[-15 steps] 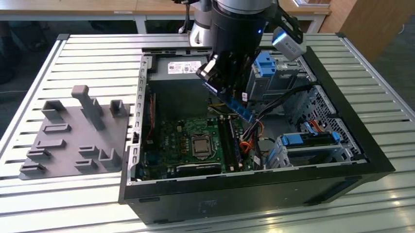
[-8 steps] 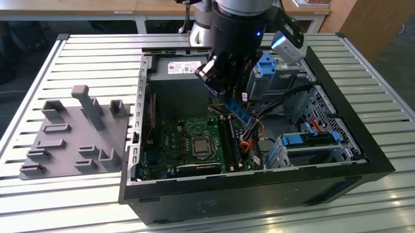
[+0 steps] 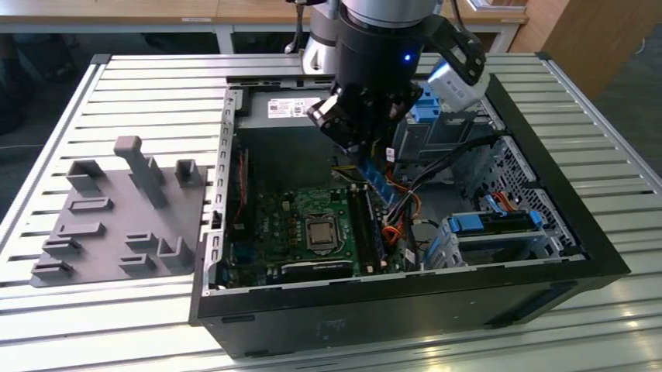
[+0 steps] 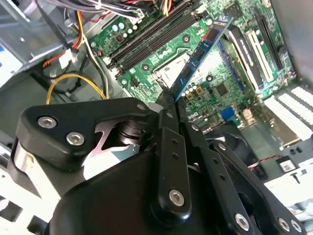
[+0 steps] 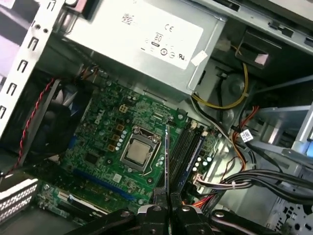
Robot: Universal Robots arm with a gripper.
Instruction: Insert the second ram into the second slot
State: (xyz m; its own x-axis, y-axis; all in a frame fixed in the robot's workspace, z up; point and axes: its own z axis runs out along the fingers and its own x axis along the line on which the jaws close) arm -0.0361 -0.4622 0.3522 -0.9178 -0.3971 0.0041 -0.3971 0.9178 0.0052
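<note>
Above green motherboard [image 4: 164, 49], thin dark-blue second ram [image 4: 200, 56]

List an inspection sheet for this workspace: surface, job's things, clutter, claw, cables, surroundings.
Surface: slatted metal table carrying the open computer case.
Job's things: second ram held above the motherboard, near the memory slots, not seated.
Clutter: grey fixture tray beside the case.
Claw: claw shut on the second ram.
Cables: yellow, red and black wires beside the slots.
Surroundings: wooden furniture beyond the table.
</note>
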